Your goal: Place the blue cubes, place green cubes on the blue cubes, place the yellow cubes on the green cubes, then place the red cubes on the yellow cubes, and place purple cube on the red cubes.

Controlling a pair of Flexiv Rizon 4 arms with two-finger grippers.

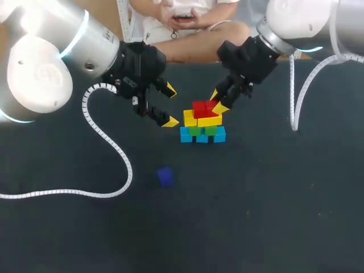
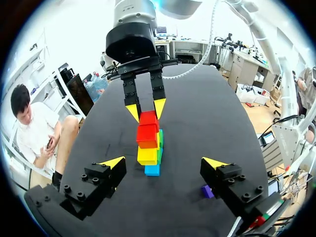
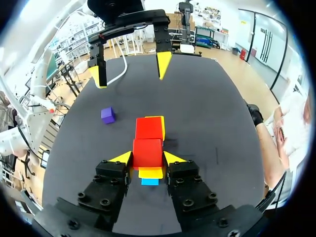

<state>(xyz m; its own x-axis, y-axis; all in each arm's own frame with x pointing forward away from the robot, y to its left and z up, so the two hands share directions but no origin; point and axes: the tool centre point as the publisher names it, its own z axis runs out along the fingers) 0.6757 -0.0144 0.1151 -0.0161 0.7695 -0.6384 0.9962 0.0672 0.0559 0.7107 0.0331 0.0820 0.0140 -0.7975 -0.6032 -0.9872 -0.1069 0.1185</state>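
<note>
Now red cube (image 3: 147,152) is clamped on stack (image 1: 203,126) by right gripper (image 3: 148,158). The purple cube (image 1: 165,176) is sited nearer open left gripper (image 1: 170,105).

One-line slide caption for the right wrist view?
Right gripper shut on a red cube at the stack's top; purple cube lies apart, left gripper open beyond.

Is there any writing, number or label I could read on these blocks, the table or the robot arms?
No readable text anywhere.
Stacked cubes, including the red cube in the right gripper: blank.
Purple cube: blank.
Left arm: small dark marks on its casing, too blurred to read.
</note>
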